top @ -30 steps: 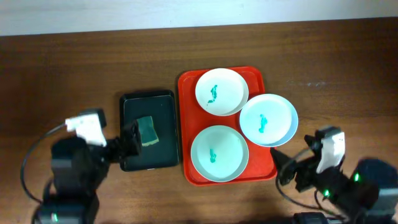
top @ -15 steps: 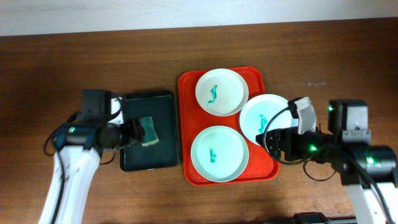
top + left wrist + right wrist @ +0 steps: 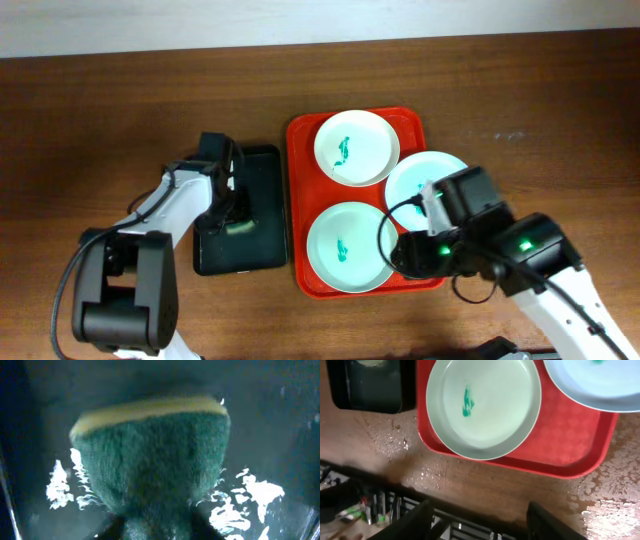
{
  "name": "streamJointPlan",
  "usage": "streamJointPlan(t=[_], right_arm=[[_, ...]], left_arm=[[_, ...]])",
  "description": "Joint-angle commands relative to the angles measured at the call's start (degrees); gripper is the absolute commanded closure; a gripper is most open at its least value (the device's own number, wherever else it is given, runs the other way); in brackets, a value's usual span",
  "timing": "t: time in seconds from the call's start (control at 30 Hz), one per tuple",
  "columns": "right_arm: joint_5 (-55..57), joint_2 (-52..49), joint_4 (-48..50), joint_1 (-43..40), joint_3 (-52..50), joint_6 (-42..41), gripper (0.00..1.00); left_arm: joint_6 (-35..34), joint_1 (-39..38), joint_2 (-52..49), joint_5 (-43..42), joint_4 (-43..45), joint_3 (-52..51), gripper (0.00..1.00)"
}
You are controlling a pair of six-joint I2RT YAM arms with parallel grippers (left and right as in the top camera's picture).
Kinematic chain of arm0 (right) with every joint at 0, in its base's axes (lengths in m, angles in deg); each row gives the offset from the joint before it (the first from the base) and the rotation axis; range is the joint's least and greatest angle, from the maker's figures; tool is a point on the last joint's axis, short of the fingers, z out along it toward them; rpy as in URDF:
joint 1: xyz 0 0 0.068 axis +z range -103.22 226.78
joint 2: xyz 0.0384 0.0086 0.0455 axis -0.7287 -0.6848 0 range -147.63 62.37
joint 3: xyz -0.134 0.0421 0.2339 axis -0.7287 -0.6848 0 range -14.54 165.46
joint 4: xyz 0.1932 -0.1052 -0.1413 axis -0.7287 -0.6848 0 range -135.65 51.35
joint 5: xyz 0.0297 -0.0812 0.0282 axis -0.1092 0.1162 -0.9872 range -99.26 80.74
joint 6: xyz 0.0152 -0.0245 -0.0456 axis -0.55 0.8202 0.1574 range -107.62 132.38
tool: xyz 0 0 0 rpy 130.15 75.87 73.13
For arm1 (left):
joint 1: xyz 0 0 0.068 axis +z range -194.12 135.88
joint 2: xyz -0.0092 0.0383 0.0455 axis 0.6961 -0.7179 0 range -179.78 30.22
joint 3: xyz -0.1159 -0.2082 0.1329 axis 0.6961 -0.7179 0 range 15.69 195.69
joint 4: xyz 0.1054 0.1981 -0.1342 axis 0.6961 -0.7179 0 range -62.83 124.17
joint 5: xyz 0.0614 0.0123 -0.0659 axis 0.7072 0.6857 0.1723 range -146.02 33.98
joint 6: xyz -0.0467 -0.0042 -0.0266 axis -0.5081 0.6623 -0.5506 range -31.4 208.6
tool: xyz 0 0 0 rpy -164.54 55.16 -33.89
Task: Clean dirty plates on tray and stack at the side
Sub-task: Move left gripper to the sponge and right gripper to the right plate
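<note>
The red tray [image 3: 298,200] holds three smeared plates: a white plate [image 3: 356,147] at the back, a pale blue plate [image 3: 415,185] on the right rim, and a mint plate [image 3: 345,247] in front. The mint plate [image 3: 485,407] and blue plate [image 3: 600,382] also show in the right wrist view. My right gripper [image 3: 398,255] [image 3: 482,522] hangs open over the tray's front right part, with nothing between its fingers. My left gripper [image 3: 230,212] [image 3: 157,530] is down in the black tray, pinching the green sponge [image 3: 152,460] between dark fingers [image 3: 117,527].
The black tray [image 3: 255,250] lies left of the red tray [image 3: 560,447], wet inside. Water drops dot the wood [image 3: 400,442] in front of both trays. Bare tabletop [image 3: 540,110] stretches to the right and back. The table's front edge [image 3: 470,512] runs well in front of the right gripper.
The left arm swung onto the black tray and its jaws closed on the sponge. The right arm moved left over the tray's front right corner, and its jaws narrowed somewhat.
</note>
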Motion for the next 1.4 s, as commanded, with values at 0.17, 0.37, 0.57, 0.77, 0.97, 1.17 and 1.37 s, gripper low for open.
streamJointPlan(t=[0.17, 0.37, 0.57, 0.77, 0.97, 1.17, 1.37], right_arm=[[6.8, -4.26, 1.84, 1.27, 0.11, -8.87, 0.4], [5.46, -9.46, 4.55, -1.57, 0.11, -8.63, 0.41], [4.04, -13.11, 4.92, -3.76, 0.11, -2.29, 0.4], [1.22, -16.87, 5.51, -5.05, 0.11, 0.63, 0.4], [0.79, -17.25, 5.68, -5.07, 0.11, 0.63, 0.4], [0.46, -17.51, 5.38, -10.64, 0.11, 0.22, 0.36], [-6.75, -17.68, 0.66, -16.85, 0.02, 8.66, 0.37]], left_arm=[[-1.36, 0.09, -0.02, 0.63, -7.76, 3.74, 0.87], [0.35, 0.13, 3.5, 1.68, -12.7, 7.1, 0.3], [0.33, 0.13, 1.73, 7.72, -7.15, 6.38, 0.49], [0.37, 0.13, -3.17, 1.16, -4.09, 4.24, 0.99], [0.7, 0.15, -2.19, 1.03, -7.5, 10.05, 1.0], [2.08, 0.11, -1.38, 1.01, -21.73, 24.0, 0.29], [2.05, 0.07, -1.51, 1.05, -26.16, 19.82, 0.43]])
